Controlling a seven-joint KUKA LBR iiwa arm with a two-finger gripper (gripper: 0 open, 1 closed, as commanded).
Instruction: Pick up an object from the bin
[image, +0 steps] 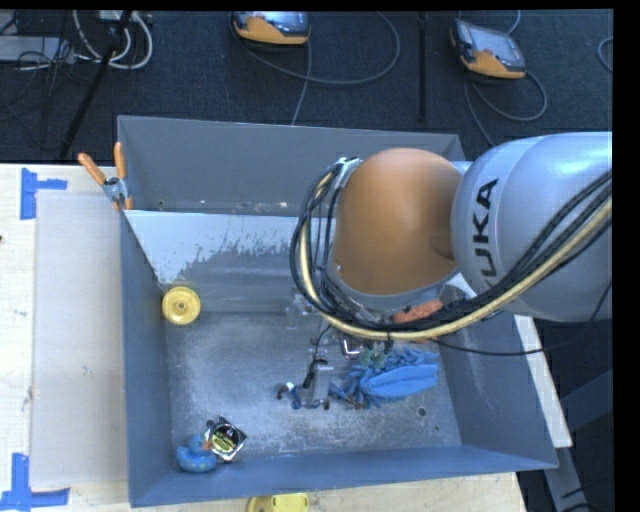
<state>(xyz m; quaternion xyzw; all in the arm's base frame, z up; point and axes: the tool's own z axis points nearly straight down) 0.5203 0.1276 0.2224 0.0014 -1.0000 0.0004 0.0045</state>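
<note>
We log one grey metal bin (280, 170) in the middle of the frame, floor scuffed pale. Contents are few and spread out. A yellow round disc (182, 305) lies at the left of the floor, near the left wall, on its own. A small blue lump (193, 459) sits in the lower left corner, and a shiny dark-and-yellow piece (226, 438) touches it at its upper right. A blue crumpled thing (402, 378) lies at lower centre-right of the floor.

The gripper (312, 393) is down near the floor at lower centre, just left of the blue crumpled thing, which is the thing nearest to it. The disc and the corner pair are well apart from it. We cannot tell whether gripper and blue thing touch. We also cannot tell if the claw is apart or together, since it is dark, thin and mixed with small hardware under the wrist.

The orange cover (395, 220) and looped cables (305, 250) hide the upper right of the floor. The grey arm (530, 230) covers the right wall and is cut off at the right. The top of the blue crumpled thing runs under the wrist, so its full shape is unclear, and we cannot say whether it is cloth or plastic. Tiny coloured bits at its left edge are too small to name
</note>
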